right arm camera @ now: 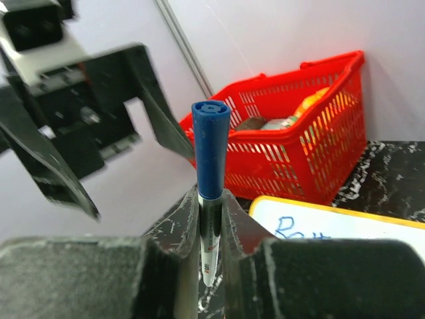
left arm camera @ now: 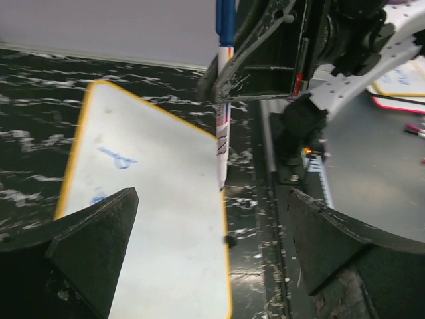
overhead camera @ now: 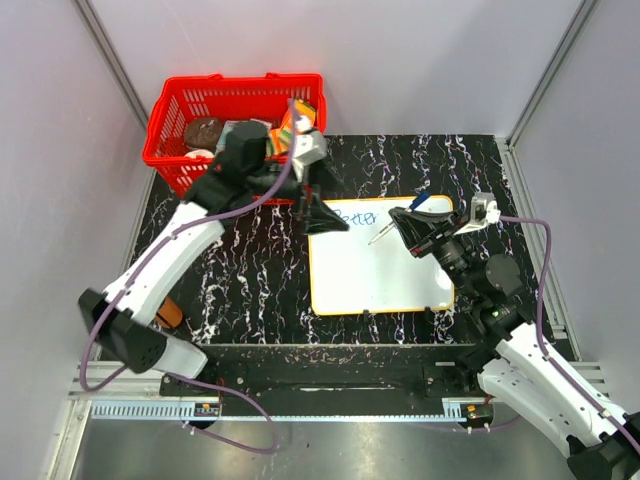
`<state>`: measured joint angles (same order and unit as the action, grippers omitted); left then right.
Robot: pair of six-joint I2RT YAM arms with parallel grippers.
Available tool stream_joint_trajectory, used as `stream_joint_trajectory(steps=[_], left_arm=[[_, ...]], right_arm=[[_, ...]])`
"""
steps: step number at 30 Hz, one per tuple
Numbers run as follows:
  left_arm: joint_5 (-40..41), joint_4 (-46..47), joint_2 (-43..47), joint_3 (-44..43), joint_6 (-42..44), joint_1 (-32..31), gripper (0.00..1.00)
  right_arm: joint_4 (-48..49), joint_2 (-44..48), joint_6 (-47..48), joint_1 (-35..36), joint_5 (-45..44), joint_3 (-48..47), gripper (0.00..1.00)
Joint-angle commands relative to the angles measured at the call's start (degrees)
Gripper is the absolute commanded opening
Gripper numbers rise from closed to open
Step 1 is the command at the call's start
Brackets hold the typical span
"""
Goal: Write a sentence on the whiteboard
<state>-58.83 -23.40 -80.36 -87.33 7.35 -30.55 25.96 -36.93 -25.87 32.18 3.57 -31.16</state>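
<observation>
Black marbled tabletop, with the whiteboard (overhead camera: 380, 275) lying flat at its middle and a red basket (overhead camera: 235, 100) beyond its far-left corner. My right gripper (overhead camera: 408, 228) is clamped on the blue marker (right arm camera: 211, 166). The sentence (overhead camera: 357, 216) is one blue word so far. My left gripper (overhead camera: 322, 212) hangs spread wide and empty over that corner. I judge we're mid-writing: next, my left gripper closes on the marker.
</observation>
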Motion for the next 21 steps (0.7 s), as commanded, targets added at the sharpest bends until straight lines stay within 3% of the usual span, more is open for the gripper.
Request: stream_joint_trajectory(steps=[1, 9, 12, 15, 16, 18, 19, 21], left_arm=[[-1.74, 0.99, -7.33, -4.94, -5.16, -6.10, 0.99], [-2.43, -0.77, -13.51, -7.77, -5.16, -11.20, 0.98], [-1.21, -0.95, -13.69, -8.03, -4.72, -12.61, 0.90], [-0.59, -0.86, -13.69, -8.21, -5.16, -12.70, 0.55], [-0.24, -0.86, -13.51, -8.21, -5.24, -12.70, 0.37], [-0.06, -0.34, -13.25, -8.03, -5.59, -12.70, 0.20], [0.03, -0.42, -12.99, -7.94, -5.77, -12.70, 0.03], [0.55, -0.16, -12.55, -7.51, -6.04, -12.61, 0.00]], right_arm=[[8.22, 0.19, -7.35, -0.28, 3.28, -0.57, 0.00], [5.96, 3.00, -7.53, -0.28, 1.09, -1.18, 0.00], [5.51, 4.05, -7.44, -0.28, 0.47, -0.84, 0.00], [4.81, 4.67, -7.53, -0.28, 0.21, -0.75, 0.00], [4.37, 4.67, -7.53, -0.28, 0.21, -0.83, 0.00], [4.02, 4.67, -7.79, -0.28, 0.20, -0.75, 0.00], [3.75, 4.58, -8.14, -0.28, 0.12, -0.75, 0.00], [2.97, 4.58, -8.06, -0.28, 0.73, -1.10, 0.00]])
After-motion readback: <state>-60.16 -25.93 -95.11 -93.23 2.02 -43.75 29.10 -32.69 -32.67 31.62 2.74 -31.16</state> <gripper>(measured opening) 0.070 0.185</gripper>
